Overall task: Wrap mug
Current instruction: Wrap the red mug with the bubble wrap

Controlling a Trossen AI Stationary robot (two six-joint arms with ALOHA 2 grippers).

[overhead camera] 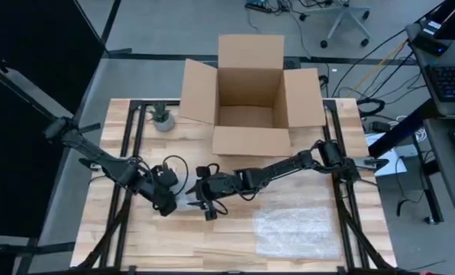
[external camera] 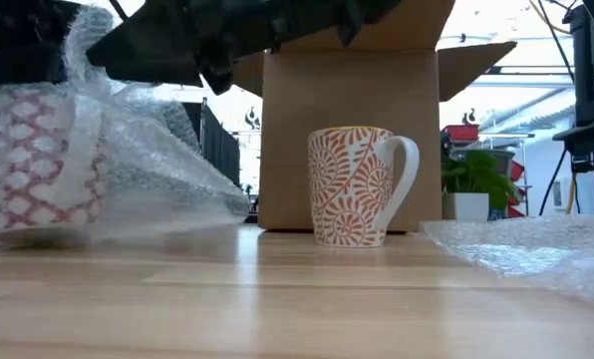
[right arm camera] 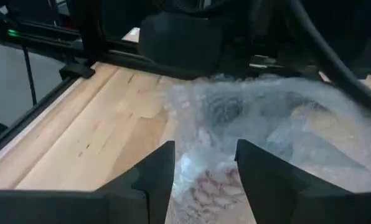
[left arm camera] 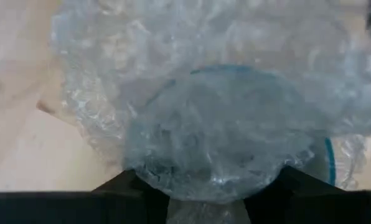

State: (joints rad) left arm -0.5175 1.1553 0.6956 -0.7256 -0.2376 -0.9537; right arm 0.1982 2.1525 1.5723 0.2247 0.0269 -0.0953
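A mug with a red lattice pattern (external camera: 40,165) stands upright on the table inside bubble wrap (external camera: 167,160); in the high view the bundle (overhead camera: 185,200) sits between my two grippers. My left gripper (overhead camera: 166,196) is at its left, shut on the wrap (left arm camera: 210,124) over the mug's mouth. My right gripper (right arm camera: 204,180) is open at the bundle's right, its fingers over the wrap and the mug's pattern (right arm camera: 210,186). A second, bare mug with an orange leaf pattern (external camera: 352,184) stands upright farther back. My left gripper has the bubble wrap (left arm camera: 205,202) between its two fingers, at the near side of the covered mug mouth, coming slanting from above and the table's left. The wrapped mug stands on the table. How many layers are held does not show. My right gripper's fingers (right arm camera: 154,177) stand on either side of the wrap; I cannot tell whether they touch it.
An open cardboard box (overhead camera: 250,99) stands at the far edge, with a small potted plant (overhead camera: 162,116) to its left. A loose sheet of bubble wrap (overhead camera: 296,229) lies flat at the near right. Bare wood lies at the near left.
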